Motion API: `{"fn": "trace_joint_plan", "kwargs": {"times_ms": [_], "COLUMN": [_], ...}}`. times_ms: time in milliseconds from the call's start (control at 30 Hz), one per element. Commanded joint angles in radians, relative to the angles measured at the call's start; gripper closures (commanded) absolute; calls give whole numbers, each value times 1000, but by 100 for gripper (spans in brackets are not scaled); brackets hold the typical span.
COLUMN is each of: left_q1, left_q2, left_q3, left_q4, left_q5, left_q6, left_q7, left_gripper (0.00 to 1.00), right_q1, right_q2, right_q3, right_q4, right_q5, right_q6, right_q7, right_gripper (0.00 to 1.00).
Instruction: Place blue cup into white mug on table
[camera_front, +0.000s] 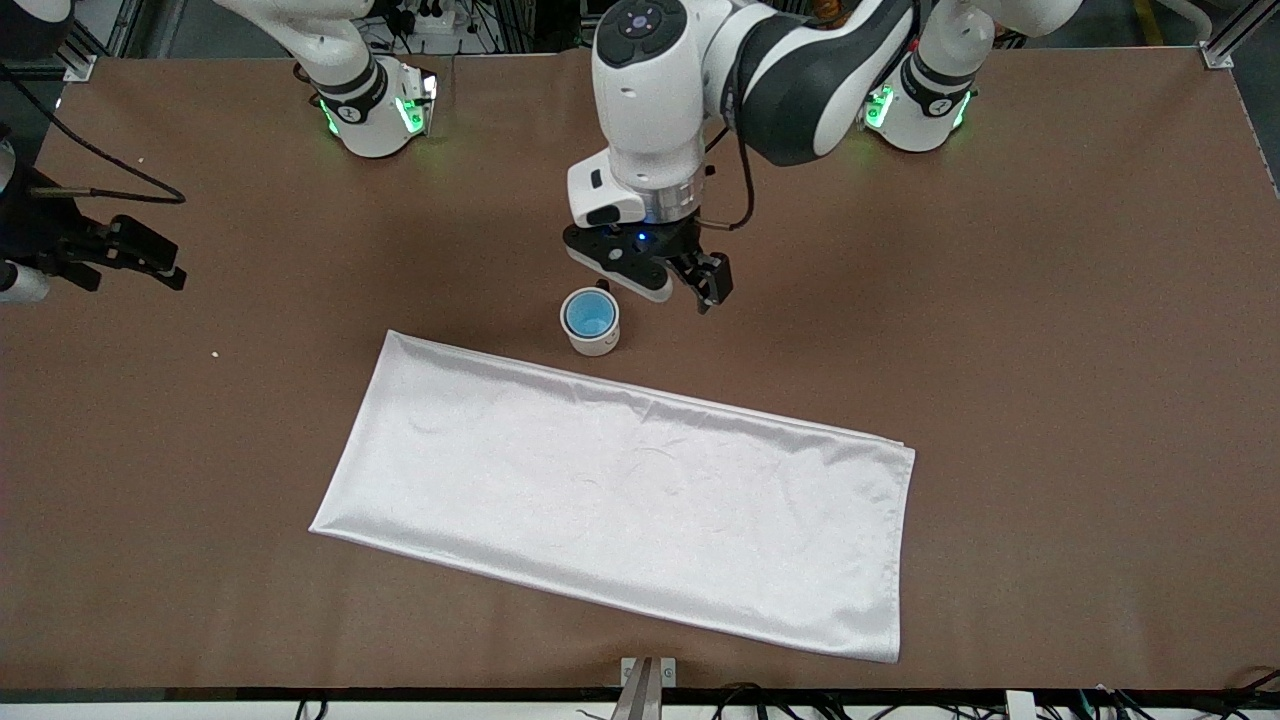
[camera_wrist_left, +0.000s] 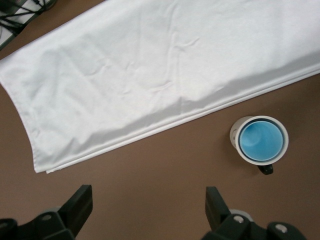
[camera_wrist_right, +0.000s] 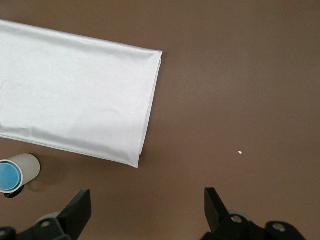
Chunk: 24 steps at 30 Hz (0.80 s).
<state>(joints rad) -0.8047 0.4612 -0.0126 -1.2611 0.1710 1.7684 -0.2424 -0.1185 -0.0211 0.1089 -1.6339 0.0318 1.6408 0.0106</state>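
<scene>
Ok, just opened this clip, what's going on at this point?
The blue cup already sits inside the white mug, which stands on the table beside the white cloth's edge, farther from the front camera. The left gripper hangs open and empty over bare table next to the mug, touching nothing. The right gripper waits, open and empty, over the table toward the right arm's end.

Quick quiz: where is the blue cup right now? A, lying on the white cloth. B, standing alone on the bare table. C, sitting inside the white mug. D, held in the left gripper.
C: the blue cup sits inside the white mug, and the left gripper is open and empty.
</scene>
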Motion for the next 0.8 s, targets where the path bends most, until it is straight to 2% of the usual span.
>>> {"fn": "trace_joint_plan", "kwargs": {"times_ms": [0, 400, 633, 767], "left_q1": [53, 176, 262, 285], "left_q2": [-67, -179, -278, -335], "left_q3": [-13, -13, -13, -13], "left_q4": [-57, -119, -187, -230], "left_q5": [-22, -60, -145, -153], "left_q6": [-43, -63, -61, -61], "left_q7": [-23, -84, -133, -141], "left_gripper": [0, 0, 0, 0], "right_q1": [-13, -13, -13, -12], "right_q2": [0, 1, 1, 1], "right_q3": [8, 9, 9, 9], "right_q4": [5, 5, 5, 5], "right_q5": [-9, -9, -9, -9], "right_q6": [-9, -9, -9, -9], "right_q7": [-6, -6, -6, -7], "right_gripper": [0, 0, 0, 0]}}
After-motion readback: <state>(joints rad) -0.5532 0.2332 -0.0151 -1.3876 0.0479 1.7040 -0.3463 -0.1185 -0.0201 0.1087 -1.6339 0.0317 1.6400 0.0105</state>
